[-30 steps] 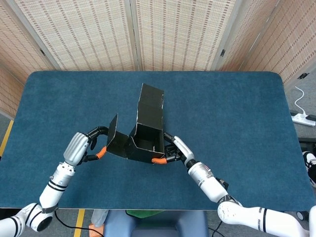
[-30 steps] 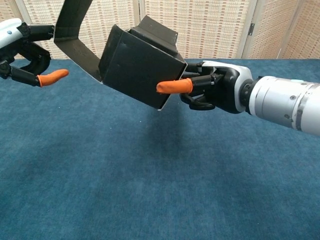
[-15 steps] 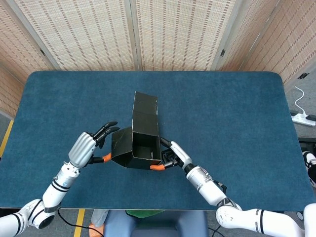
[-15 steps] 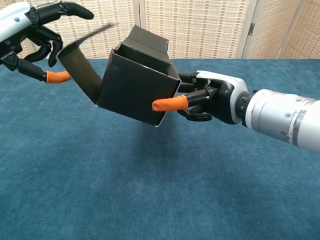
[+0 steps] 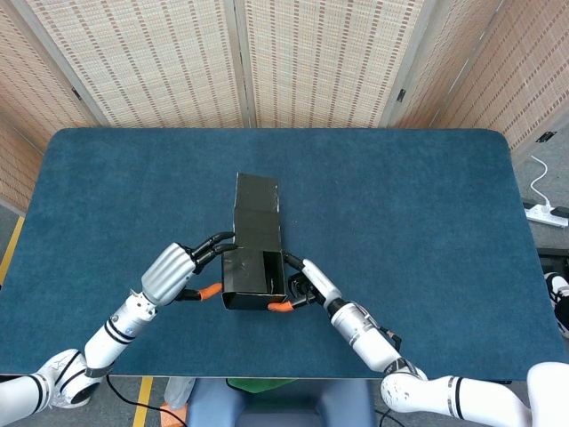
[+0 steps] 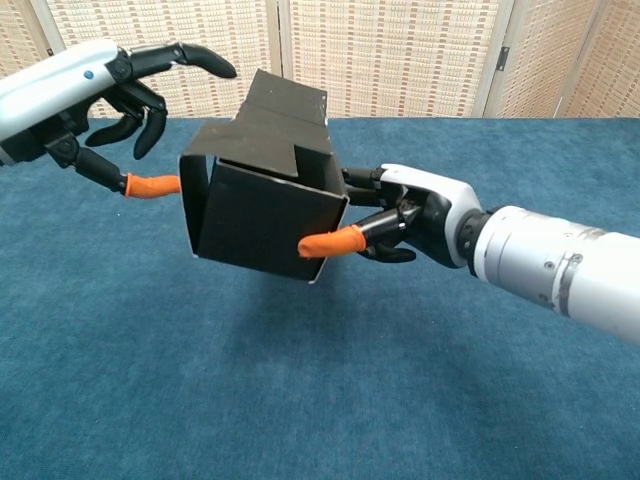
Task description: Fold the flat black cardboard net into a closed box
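From the head view, the box (image 5: 253, 267) sits lower and squarer than it did a second ago. Its left side flap, which stood out open then, is now folded in against the body. The tall lid flap has tipped back toward the far edge of the table (image 5: 427, 196) and remains unclosed. The box is held up over the near middle of the table. The left hand (image 5: 178, 271) has moved in from the side, its fingers spread and reaching over the box's left top edge. The right hand (image 5: 307, 283) grips the box's right near corner.

From the chest view, the box (image 6: 262, 215) hangs clear of the table (image 6: 330, 400), tilted, with its shadow on the cloth below. The right hand (image 6: 405, 218) pinches the right wall, orange thumb tip on the outer face and fingers behind. The left hand (image 6: 105, 95) has its fingers apart; its orange tip presses the folded left flap, where before it hung off the card. I judge the side is now in, so tucking the lid remains.
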Controlling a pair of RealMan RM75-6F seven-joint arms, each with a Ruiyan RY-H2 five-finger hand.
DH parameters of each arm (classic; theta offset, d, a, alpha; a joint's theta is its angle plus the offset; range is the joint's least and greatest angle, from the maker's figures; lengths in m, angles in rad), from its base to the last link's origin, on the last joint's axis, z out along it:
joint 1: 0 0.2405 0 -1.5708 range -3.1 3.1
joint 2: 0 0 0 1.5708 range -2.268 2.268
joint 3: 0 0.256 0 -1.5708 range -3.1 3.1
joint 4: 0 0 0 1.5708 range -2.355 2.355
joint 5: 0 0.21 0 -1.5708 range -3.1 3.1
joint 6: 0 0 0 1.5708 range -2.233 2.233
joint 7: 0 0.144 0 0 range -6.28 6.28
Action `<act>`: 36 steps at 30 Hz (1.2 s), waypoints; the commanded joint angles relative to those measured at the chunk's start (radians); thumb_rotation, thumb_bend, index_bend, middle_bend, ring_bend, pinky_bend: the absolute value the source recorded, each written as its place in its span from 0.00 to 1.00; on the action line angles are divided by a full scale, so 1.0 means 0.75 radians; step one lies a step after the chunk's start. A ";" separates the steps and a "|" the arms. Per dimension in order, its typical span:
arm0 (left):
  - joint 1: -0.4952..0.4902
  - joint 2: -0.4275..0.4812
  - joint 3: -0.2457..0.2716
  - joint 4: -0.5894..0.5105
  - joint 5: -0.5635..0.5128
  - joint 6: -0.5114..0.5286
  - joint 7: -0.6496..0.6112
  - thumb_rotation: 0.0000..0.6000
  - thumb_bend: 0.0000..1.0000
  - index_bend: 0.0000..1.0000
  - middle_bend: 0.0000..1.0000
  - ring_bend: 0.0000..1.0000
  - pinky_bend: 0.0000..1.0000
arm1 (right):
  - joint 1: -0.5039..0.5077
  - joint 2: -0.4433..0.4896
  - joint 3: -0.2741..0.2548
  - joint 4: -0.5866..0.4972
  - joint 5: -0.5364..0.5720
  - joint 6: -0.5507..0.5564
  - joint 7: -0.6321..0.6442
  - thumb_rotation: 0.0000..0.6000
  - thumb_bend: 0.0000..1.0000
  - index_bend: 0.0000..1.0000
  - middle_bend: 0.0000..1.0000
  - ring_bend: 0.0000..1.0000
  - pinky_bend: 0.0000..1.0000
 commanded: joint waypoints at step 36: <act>-0.085 -0.551 0.245 1.061 0.118 0.075 -0.241 1.00 0.28 0.41 0.37 0.71 0.91 | 0.048 -0.326 -0.111 0.537 -0.113 0.122 -0.121 1.00 0.32 0.40 0.54 0.76 1.00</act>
